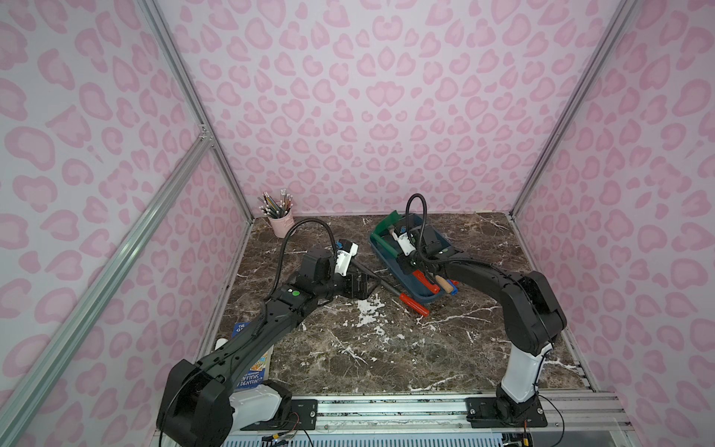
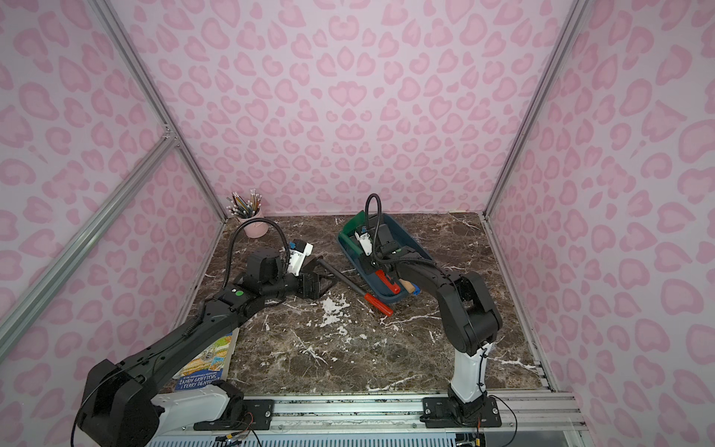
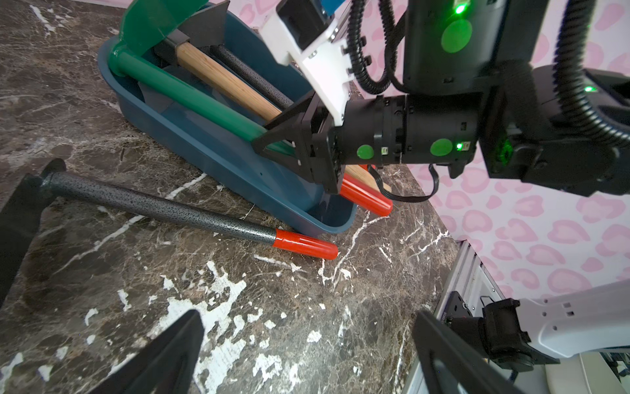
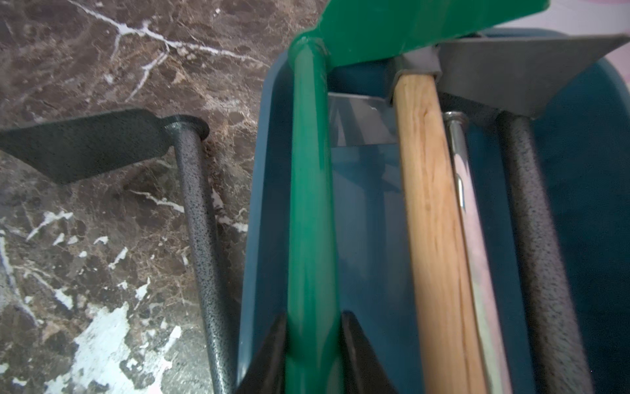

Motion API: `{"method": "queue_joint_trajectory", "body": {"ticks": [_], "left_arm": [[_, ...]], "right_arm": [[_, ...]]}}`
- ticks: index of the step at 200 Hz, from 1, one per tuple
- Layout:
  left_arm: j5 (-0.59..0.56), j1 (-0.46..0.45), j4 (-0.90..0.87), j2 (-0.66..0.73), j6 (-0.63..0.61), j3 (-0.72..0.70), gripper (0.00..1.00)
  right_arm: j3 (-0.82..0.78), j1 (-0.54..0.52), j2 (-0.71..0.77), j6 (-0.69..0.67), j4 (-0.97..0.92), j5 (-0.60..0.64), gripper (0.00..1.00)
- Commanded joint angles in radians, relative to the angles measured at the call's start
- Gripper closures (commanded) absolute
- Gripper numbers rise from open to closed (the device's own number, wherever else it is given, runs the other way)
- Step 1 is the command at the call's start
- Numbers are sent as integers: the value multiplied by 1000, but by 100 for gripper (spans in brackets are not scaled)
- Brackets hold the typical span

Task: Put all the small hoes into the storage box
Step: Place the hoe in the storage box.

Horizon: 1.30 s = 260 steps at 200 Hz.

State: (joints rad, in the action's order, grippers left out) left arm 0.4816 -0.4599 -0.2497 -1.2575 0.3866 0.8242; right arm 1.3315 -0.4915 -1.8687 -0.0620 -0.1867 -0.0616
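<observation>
1. Grey metal-shafted, red-handled small hoe point(image 3: 163, 211): on surface point(image 3: 136, 290), just beside dark blue plastic storage box point(image 3: 221, 160).
2. My left end effector point(image 3: 306, 320): jaws apart, empty.
3. My right end effector point(image 4: 313, 319): gripping green-shafted tool point(image 4: 310, 191) inside box.

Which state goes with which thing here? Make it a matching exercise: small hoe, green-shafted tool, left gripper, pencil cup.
Things:
1. small hoe
2. green-shafted tool
3. left gripper
4. pink pencil cup

States:
A. clamped in the right gripper, in the storage box
B. lying on the marble table, outside the box
C. open, holding nothing
D. standing at the table's far corner

Pairs: 1-B, 2-A, 3-C, 4-D
</observation>
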Motion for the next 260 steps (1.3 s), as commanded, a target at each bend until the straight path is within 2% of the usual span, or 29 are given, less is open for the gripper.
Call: {"method": "queue_joint_trajectory", "body": {"ticks": [1, 108, 144, 175, 260], "left_arm": [[-4, 0, 23, 0, -5, 9, 0], [-10, -1, 24, 2, -1, -4, 1], [-11, -2, 26, 4, 0, -5, 1], [-12, -1, 26, 5, 0, -3, 1], [-12, -1, 33, 6, 4, -6, 1]], "right_arm": [[-15, -7, 3, -15, 51, 20, 100], [-45, -11, -38, -27, 69, 40, 100], [-54, -11, -36, -24, 68, 42, 97], [-78, -11, -9, -17, 75, 40, 100], [-151, -19, 102, 10, 66, 42, 100]]}}
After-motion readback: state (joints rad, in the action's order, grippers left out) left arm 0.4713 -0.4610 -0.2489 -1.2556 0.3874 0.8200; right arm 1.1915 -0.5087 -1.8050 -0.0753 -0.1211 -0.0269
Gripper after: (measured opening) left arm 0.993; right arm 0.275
